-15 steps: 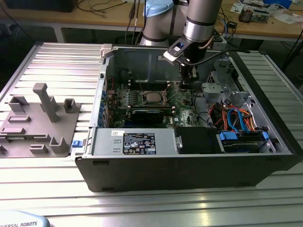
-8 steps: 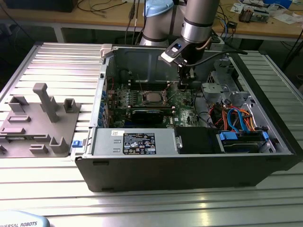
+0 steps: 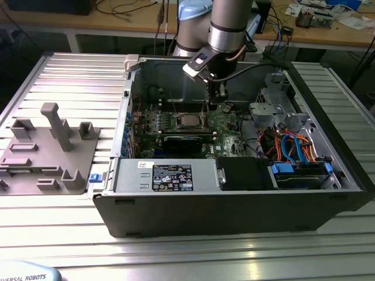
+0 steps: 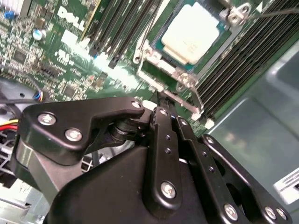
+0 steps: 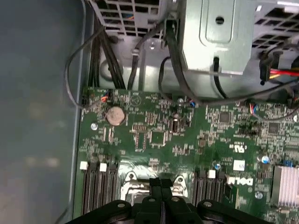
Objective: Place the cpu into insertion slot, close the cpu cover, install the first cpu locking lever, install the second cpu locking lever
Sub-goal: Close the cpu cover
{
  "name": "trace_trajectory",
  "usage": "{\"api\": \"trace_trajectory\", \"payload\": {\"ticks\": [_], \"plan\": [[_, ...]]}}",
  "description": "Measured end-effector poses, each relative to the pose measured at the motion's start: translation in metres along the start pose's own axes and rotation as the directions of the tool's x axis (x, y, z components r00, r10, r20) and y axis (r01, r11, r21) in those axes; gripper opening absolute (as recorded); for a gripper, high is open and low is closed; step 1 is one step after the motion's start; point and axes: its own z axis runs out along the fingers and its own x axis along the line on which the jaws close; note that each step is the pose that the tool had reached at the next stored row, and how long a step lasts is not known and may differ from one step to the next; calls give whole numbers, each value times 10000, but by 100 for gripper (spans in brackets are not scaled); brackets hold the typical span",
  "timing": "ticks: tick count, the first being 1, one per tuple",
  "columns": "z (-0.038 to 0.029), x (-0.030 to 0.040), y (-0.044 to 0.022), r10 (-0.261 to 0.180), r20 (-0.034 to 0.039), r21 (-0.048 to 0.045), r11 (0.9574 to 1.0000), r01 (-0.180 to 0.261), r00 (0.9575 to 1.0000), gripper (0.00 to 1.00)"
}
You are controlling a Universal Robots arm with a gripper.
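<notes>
The gripper (image 4: 159, 106) is clenched with no gap, its tip just beside a thin silver locking lever (image 4: 188, 95). Beyond it the cpu (image 4: 189, 35) lies seated in the insertion slot (image 4: 154, 58). It is probably light, rigid and fragile, best held by its edges. Farther off, the first wrist view adds 1 coin cell (image 5: 116, 115).

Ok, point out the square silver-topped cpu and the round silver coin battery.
Square silver-topped cpu (image 4: 190, 33): second wrist view, middle of its metal top.
Round silver coin battery (image 5: 116, 115): first wrist view, middle of its face.
</notes>
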Motion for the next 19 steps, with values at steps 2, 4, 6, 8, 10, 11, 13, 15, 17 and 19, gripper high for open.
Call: {"api": "trace_trajectory", "payload": {"ticks": [2,4,6,8,10,11,13,15,17,19], "plan": [[5,5,-61,-1,-4,-4,10000,1,10000,11],[12,12,-137,1,-2,-5,10000,-1,10000,11],[17,16,-181,0,-1,-5,10000,0,10000,11],[31,21,-242,0,-3,-6,10000,0,10000,11],[59,27,-310,1,-10,-6,10000,-1,10000,11],[76,30,-345,1,-14,-6,10000,-1,10000,11],[102,35,-390,0,-20,-7,10000,0,10000,11],[139,41,-452,0,-24,-7,10000,0,10000,11],[177,46,-494,1,-31,-9,10000,-1,10000,11],[218,48,-510,-1,-34,21,10000,1,10000,11]]}}
